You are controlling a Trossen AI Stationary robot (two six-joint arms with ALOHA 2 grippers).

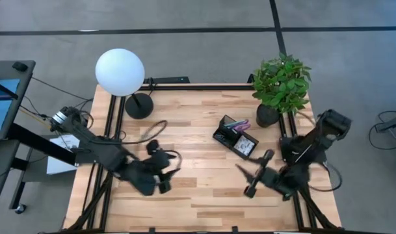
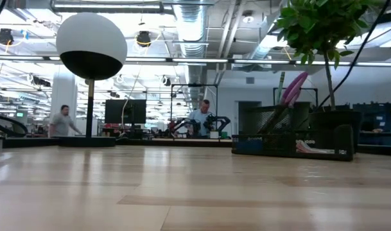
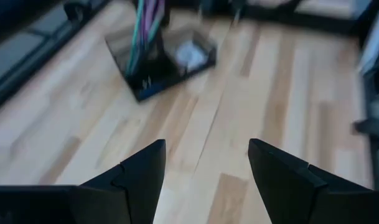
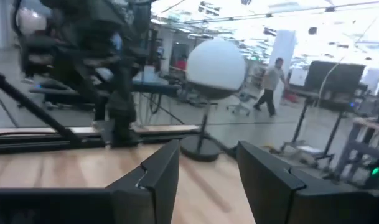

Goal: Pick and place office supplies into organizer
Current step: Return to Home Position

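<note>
We see the left tool (image 3: 206, 145) at 8 o'clock of the table (image 1: 198, 117) and the right tool (image 4: 208, 145) at 4 o'clock, both standing apart.

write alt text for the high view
A black organizer holding pens sits right of centre on a wooden table, with the left arm and right arm to either side. A globe lamp and plant stand at the far corners.
</note>
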